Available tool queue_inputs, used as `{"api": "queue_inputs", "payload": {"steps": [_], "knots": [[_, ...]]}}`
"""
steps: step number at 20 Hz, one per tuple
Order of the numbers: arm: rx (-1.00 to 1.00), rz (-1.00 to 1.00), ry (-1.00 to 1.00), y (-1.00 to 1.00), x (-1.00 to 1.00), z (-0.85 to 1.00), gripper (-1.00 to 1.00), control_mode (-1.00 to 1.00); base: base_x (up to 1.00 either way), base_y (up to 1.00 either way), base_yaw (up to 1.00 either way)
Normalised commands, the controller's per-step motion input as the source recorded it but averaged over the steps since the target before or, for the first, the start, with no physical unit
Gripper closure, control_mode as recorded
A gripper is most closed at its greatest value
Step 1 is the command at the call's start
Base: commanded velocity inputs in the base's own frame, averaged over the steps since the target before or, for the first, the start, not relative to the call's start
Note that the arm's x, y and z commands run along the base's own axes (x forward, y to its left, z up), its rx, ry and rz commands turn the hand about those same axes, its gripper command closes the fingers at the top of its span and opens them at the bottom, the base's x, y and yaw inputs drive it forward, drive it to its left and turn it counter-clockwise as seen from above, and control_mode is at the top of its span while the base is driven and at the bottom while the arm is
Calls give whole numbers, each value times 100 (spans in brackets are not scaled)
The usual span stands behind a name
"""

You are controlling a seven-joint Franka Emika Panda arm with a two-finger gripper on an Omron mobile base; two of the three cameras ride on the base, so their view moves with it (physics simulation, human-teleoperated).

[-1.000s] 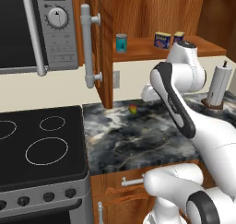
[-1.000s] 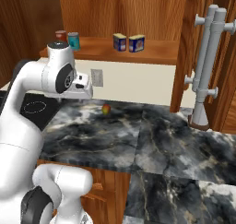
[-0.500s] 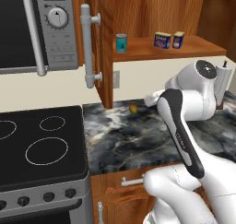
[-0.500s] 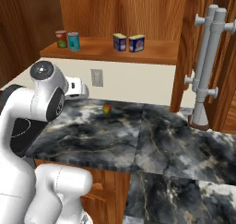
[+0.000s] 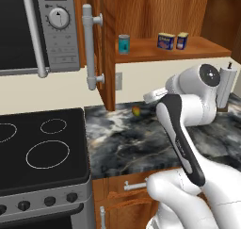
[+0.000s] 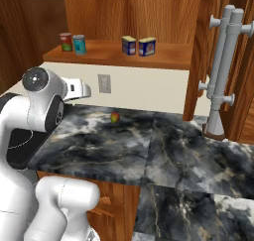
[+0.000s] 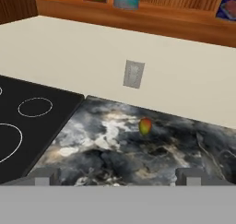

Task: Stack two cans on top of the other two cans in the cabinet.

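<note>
While hanging over marbled worktop, jaws spread wide, gripping nothing. Cabinet up on wall behind, door swung open. On its shelf: teal can beside red-green can, blue pair further right. Tiny fruit on worktop.

Even, bright rendered light, soft shadows inside the cabinet (upper shelf darker), hand view slightly soft
</note>
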Motion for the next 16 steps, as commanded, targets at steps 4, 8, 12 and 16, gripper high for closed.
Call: {"api": "queue_inputs", "payload": {"steps": [4,8,12,16], "knots": [[0,0,3,7,13,59,-100,-100,0,0,0],[3,0,3,1,11,52,-100,-100,0,0,0],[9,1,-2,0,10,38,-100,-100,0,0,0],[8,3,-8,0,16,29,-100,-100,0,0,0]]}}
